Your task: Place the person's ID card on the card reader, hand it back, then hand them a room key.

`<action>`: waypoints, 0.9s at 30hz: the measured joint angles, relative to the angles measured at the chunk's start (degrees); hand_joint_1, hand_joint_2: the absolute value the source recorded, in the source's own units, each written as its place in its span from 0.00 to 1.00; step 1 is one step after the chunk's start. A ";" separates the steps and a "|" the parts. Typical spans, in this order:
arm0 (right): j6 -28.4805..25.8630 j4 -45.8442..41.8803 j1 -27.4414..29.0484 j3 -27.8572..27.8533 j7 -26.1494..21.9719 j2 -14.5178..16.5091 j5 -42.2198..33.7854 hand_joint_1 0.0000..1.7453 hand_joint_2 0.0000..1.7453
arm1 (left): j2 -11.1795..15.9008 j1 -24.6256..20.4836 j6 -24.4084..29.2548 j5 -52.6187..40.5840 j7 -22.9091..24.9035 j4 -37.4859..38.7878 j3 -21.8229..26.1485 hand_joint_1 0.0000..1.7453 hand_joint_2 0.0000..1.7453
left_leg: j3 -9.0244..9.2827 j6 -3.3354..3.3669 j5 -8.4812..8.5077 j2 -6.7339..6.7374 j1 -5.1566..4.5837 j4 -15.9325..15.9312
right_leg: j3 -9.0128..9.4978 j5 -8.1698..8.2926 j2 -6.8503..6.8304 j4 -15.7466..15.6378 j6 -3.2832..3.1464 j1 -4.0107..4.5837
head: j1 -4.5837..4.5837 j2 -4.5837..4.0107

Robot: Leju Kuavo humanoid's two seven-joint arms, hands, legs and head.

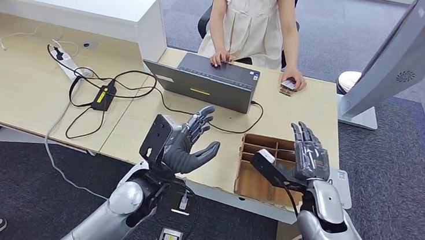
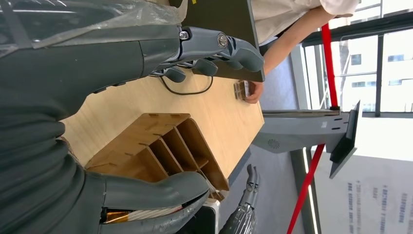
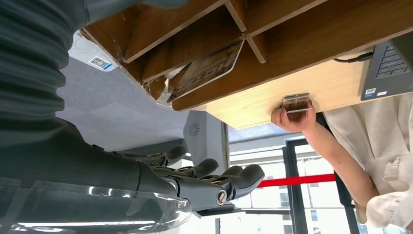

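The left hand [image 1: 187, 147] hovers over the near edge of the desk [image 1: 140, 125], fingers spread and holding nothing. To its right sits the wooden divider box [image 1: 264, 168], with the right hand [image 1: 310, 153] raised just beside it, also spread and empty. The ID card [image 1: 288, 86] lies at the far edge of the desk under the person's hand [image 1: 294, 79], straight ahead of the right hand and across the box. Its long axis cannot be told. The right hand looks the nearer 1 for taking it.
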 joint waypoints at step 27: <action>3.37 3.75 -1.44 0.30 0.16 0.76 -2.83 1.00 1.00 | 0.08 0.41 0.48 -0.23 0.00 0.03 0.07 0.00 1.00 | 0.02 0.00 0.00 0.00 0.00 0.00 | 0.01 0.00 0.00 0.00 0.00 0.00 | 0.00 0.01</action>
